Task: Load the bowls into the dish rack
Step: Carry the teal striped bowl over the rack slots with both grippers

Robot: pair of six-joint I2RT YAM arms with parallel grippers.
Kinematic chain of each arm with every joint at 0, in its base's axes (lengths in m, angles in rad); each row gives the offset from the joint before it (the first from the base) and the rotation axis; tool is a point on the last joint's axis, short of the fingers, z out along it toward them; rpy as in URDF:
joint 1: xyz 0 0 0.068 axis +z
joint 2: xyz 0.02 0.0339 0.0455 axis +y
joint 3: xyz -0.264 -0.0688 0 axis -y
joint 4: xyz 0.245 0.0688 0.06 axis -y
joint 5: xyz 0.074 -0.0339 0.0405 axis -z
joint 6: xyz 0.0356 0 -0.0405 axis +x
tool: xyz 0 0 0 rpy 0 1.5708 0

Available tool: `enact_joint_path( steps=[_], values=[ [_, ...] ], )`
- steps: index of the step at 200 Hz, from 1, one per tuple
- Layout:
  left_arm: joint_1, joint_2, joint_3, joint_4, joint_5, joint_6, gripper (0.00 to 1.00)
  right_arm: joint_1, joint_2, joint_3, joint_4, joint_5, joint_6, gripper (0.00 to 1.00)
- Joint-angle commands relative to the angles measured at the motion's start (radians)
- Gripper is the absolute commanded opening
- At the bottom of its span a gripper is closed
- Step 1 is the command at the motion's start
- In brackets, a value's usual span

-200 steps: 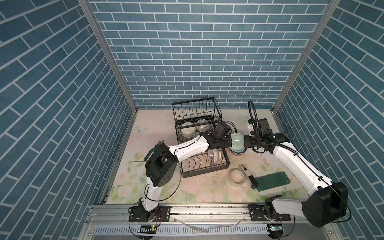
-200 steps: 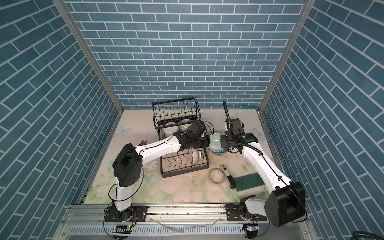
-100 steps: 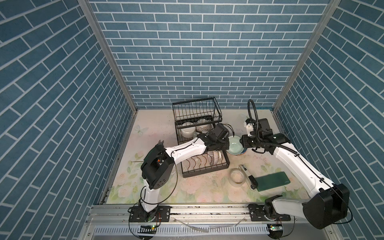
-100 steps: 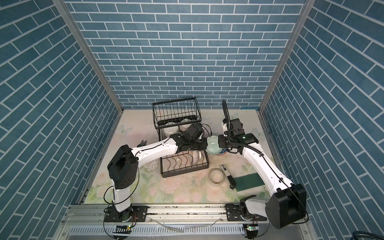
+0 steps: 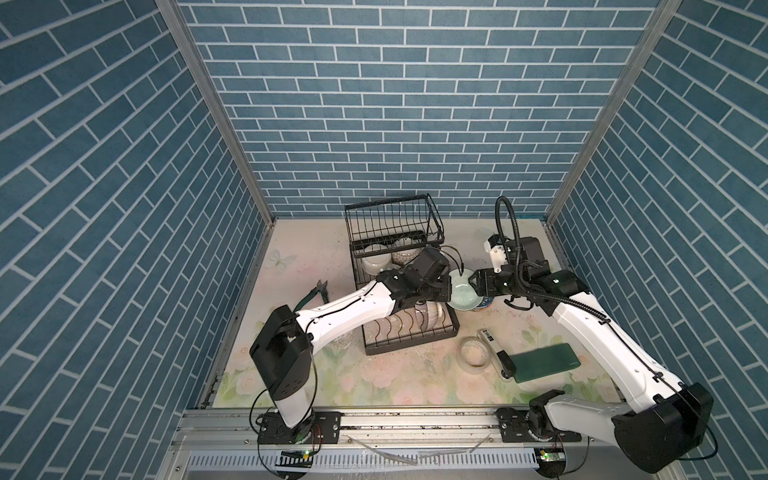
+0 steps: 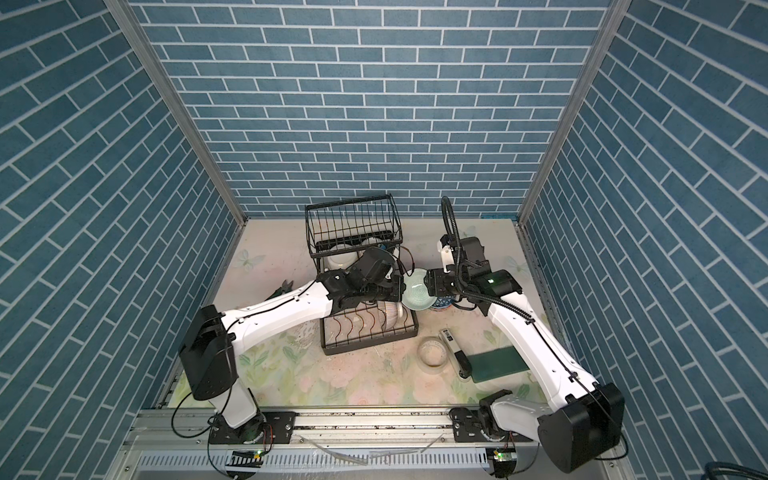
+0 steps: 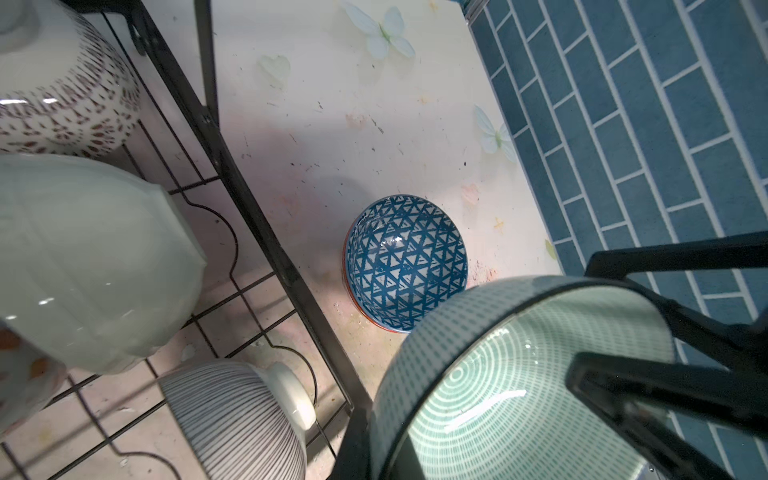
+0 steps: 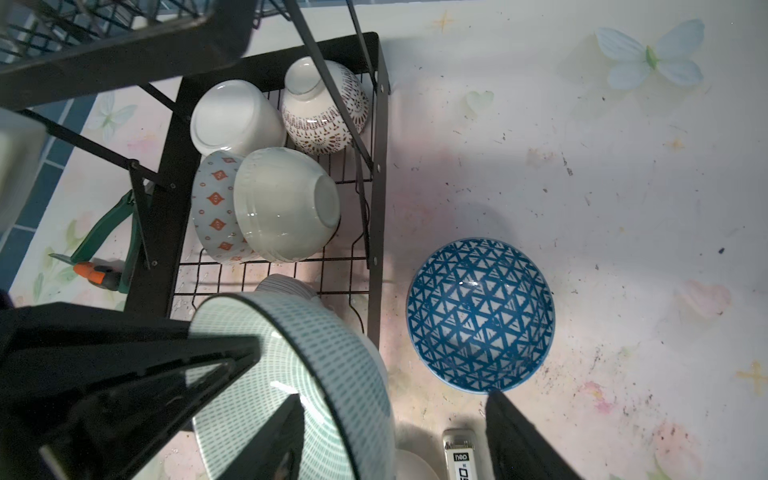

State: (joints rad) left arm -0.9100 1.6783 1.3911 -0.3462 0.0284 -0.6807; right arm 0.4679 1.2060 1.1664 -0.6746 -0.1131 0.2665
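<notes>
At the middle of the counter (image 5: 316,257), just right of the dish rack (image 5: 411,341), the left tool (image 5: 448,289) is clenched on the rim of a pale green bowl (image 5: 464,293), holding it tilted in the air. The right tool (image 5: 474,285) is released, its jaws spread astride the opposite rim. A blue lattice bowl (image 8: 482,316) sits on the counter below, and five other bowls (image 8: 286,203) lie in the rack's lower tray.

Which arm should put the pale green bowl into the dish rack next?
Left. The left fingers pinch the green bowl by its rim beside the dish rack; the right fingers stand open.
</notes>
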Motion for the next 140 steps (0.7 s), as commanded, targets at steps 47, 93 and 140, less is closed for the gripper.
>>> enact_joint_path(
  steps=[47, 93, 140],
  values=[
    [-0.006, -0.164, -0.055, -0.194, -0.171, 0.027, 0.0, 0.159, 0.058, 0.123, -0.031, 0.085, 0.022, 0.69],
    [-0.003, -0.232, -0.067, -0.322, -0.259, 0.053, 0.0, 0.255, 0.139, 0.181, -0.043, 0.13, 0.033, 0.65],
    [0.02, -0.27, -0.105, -0.381, -0.271, 0.054, 0.0, 0.339, 0.228, 0.221, -0.039, 0.165, 0.04, 0.58]
  ],
)
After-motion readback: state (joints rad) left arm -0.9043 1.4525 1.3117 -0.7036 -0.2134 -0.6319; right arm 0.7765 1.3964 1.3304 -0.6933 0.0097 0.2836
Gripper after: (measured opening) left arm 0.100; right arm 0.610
